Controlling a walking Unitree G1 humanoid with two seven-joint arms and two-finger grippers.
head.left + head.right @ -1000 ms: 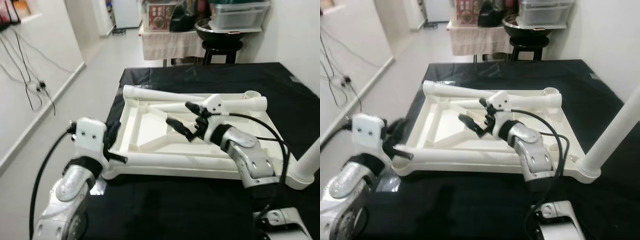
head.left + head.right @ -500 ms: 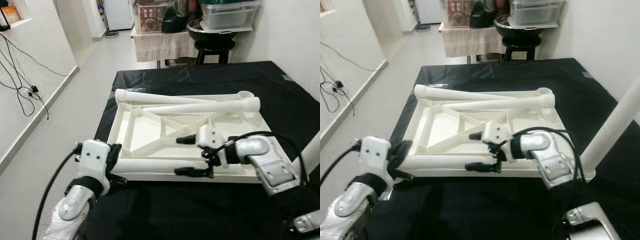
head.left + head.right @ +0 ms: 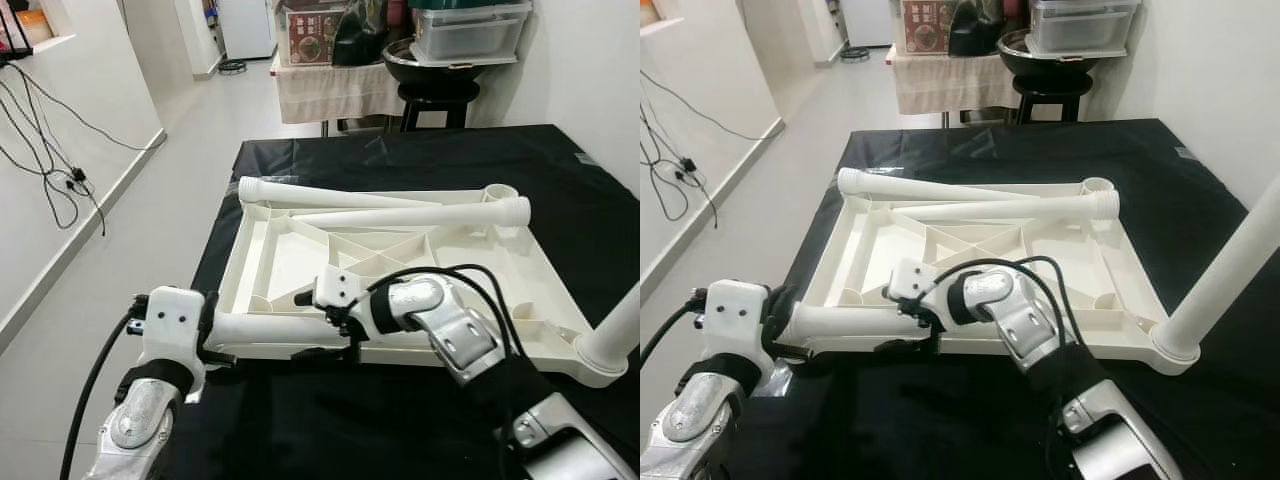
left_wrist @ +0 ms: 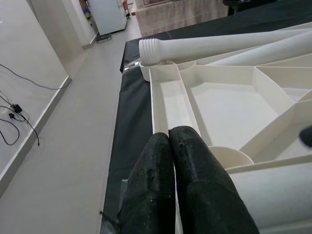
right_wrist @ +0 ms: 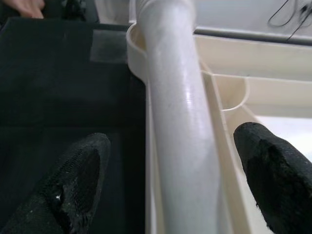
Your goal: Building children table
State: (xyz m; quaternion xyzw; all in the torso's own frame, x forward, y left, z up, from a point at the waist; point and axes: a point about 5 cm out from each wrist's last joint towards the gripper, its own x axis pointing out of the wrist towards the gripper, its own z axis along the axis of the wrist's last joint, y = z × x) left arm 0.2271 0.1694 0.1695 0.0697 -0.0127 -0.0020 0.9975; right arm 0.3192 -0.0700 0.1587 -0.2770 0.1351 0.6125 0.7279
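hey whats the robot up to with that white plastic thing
It is assembling a children's table. The cream plastic tabletop lies upside down on a black cloth. The right gripper is open around a cream leg tube lying along the near edge, while the left gripper, fingers together, sits at that tube's near-left corner. Two more tubes lie across the far side.

Black stool (image 3: 441, 100) with wok (image 3: 428, 62), plastic bin (image 3: 468, 30); wall cables (image 3: 55, 160).
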